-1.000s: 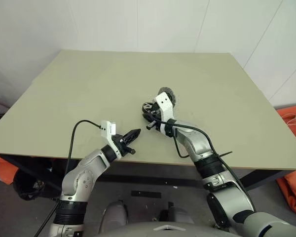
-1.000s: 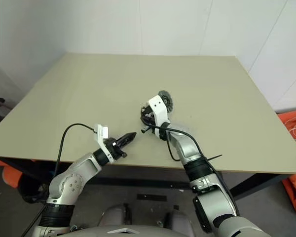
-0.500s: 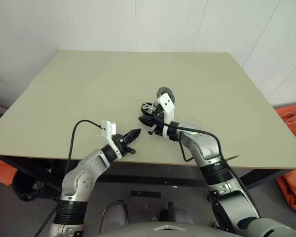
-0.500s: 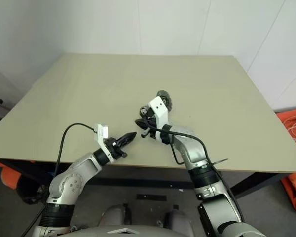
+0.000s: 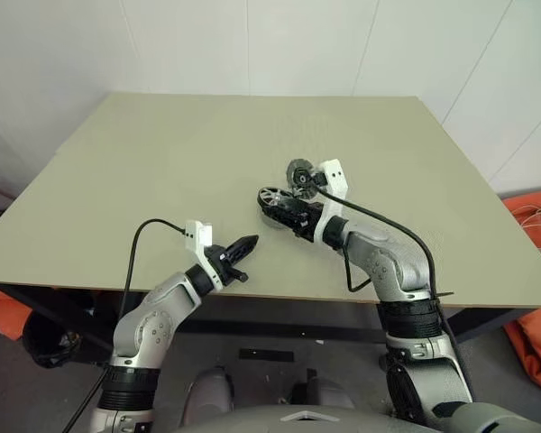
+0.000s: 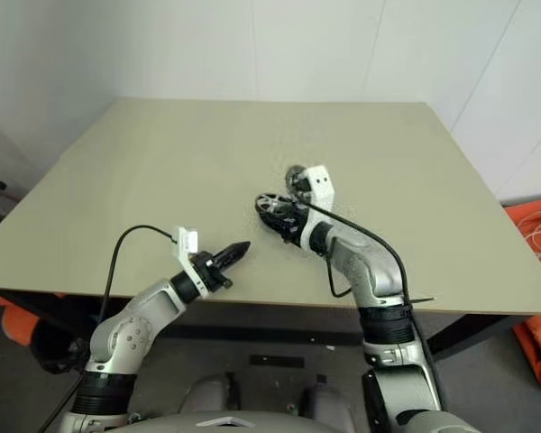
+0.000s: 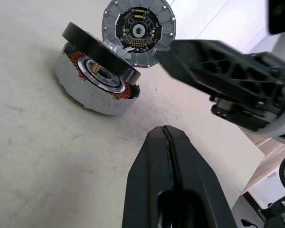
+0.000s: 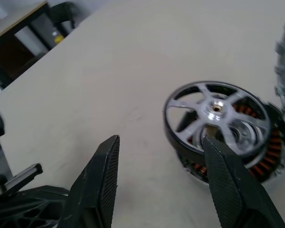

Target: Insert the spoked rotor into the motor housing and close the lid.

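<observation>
Rotor (image 8: 213, 111) sits tilted, half-seated on the housing (image 7: 96, 83), just ahead of the right pincer (image 8: 164, 183), whose fingers stand apart.
Likely rigid, slick metal: grip the rim, not the spokes. Left pincer (image 7: 168, 142) is closed, empty; lid (image 7: 138, 31) lies beyond.

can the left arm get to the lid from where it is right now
Probably not directly: the lid lies beyond the motor housing, where the spoked rotor rests tilted, and the right gripper reaches across beside it.

Shiny bare metal on the spoked rotor (image 8: 213, 111). Copper windings gleam inside the motor housing (image 7: 96, 80). The table (image 5: 162, 171) looks matt and smooth.
</observation>
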{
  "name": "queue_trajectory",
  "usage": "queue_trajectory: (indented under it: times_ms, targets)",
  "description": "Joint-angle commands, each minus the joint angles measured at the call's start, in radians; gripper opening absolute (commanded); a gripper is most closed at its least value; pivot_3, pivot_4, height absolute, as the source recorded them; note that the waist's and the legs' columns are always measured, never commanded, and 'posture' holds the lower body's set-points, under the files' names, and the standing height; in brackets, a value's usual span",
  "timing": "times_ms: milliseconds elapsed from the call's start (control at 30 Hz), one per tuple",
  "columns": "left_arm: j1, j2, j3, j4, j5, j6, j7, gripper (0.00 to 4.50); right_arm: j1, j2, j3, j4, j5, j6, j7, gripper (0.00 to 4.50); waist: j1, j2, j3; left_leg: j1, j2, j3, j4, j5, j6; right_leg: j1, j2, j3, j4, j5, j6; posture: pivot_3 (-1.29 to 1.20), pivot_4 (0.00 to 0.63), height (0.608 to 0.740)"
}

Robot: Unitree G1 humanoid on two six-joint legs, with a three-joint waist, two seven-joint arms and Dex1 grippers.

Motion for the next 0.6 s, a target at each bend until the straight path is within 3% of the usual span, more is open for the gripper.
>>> queue_trajectory:
  times_ms: [33,233,600]
  targets:
    - [-0.004,-0.001,0.010,-0.041,-0.021,-0.001,-0.009,0.00,-0.072,0.070,-0.161,-0.018,0.100,0.199,-0.146,2.93,0.000,0.000,0.000,0.000,0.000,0.000,0.000,0.000,0.000,0.000,0.000,0.000,0.000,0.000,0.000,0.00,0.000,0.740]
    - [-0.001,0.004,0.012,-0.037,-0.028,0.002,-0.010,0.00,-0.161,0.190,-0.442,-0.010,0.149,0.494,-0.347,2.93,0.001,0.000,0.000,0.000,0.000,0.000,-0.001,0.000,-0.001,0.000,0.000,0.000,0.000,0.000,0.000,0.00,0.000,0.740]
    - [-0.003,0.010,0.010,-0.034,-0.033,0.006,-0.012,0.00,-0.330,0.329,-0.793,0.036,0.136,0.665,-0.510,2.93,0.002,0.001,0.000,0.001,-0.001,0.000,-0.002,0.002,-0.004,-0.001,0.000,0.000,0.000,-0.001,0.011,0.00,0.000,0.740]
